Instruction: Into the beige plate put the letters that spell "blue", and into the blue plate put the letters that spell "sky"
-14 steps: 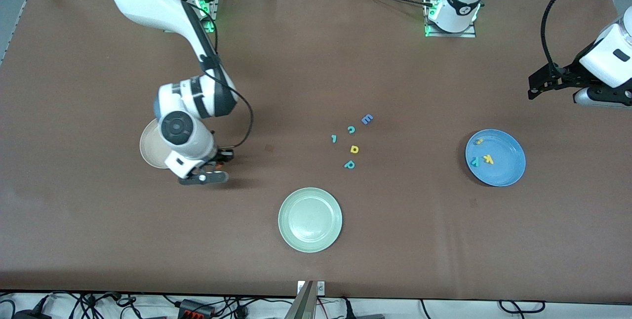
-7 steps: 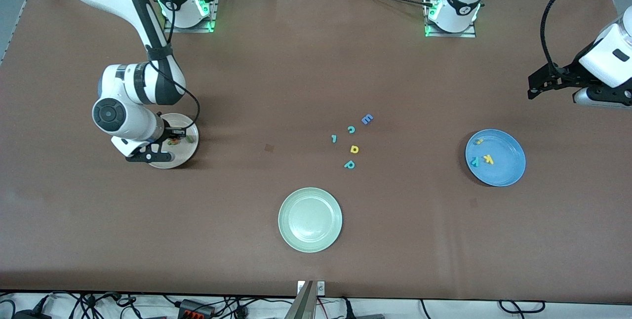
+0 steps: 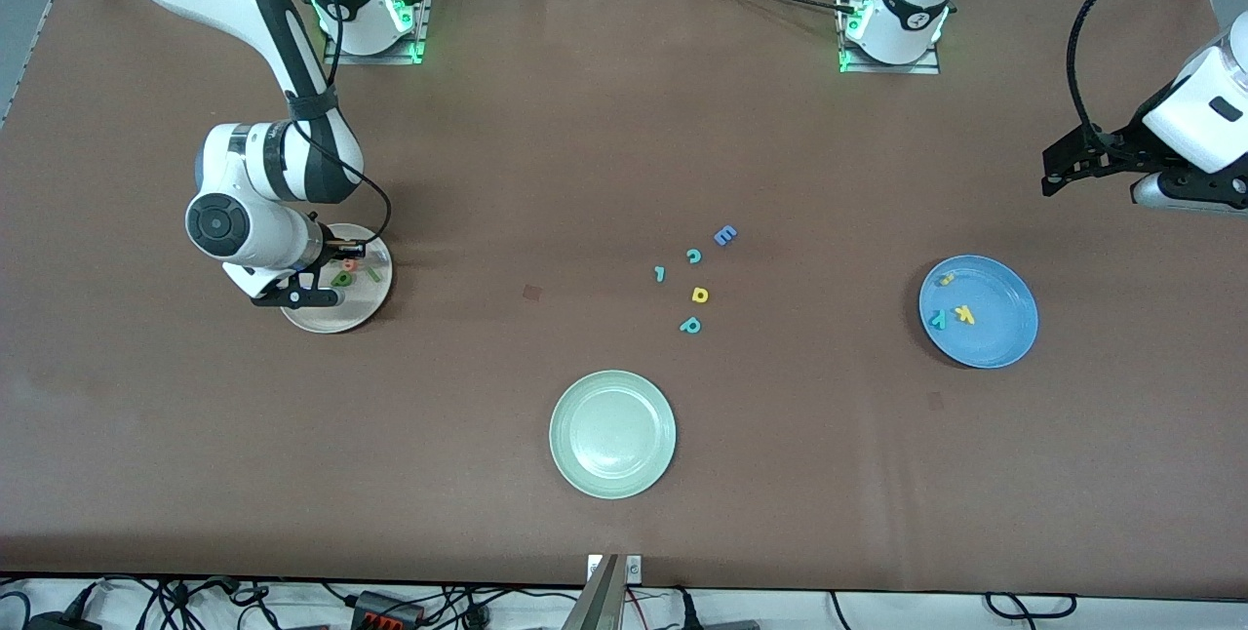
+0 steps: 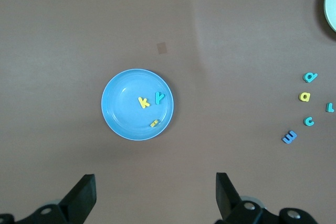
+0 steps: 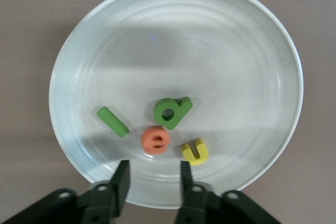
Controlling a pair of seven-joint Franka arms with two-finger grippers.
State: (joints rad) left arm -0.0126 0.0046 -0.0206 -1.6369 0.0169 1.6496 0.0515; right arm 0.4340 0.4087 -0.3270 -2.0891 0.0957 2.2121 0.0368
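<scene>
Beige round plate [image 5: 262, 30] held foam letters b-l-u-e [image 5: 170, 113]; right jaws stood apart, empty, above; left jaws waited spread at bright blue round plate's [image 3: 996, 342] one o'clock. Sorting looked finished; next, retract.

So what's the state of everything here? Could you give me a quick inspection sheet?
Surface: brown table.
Job's things: beige plate holds green b, green l, orange e, yellow u; blue plate holds yellow k, teal y, yellow s.
Clutter: empty pale green plate; five loose letters mid-table.
Grippers: right gripper open over beige plate; left gripper open, waiting aloft.
Cables: along table edges.
Surroundings: metal brackets, a black box, another white arm's base.
</scene>
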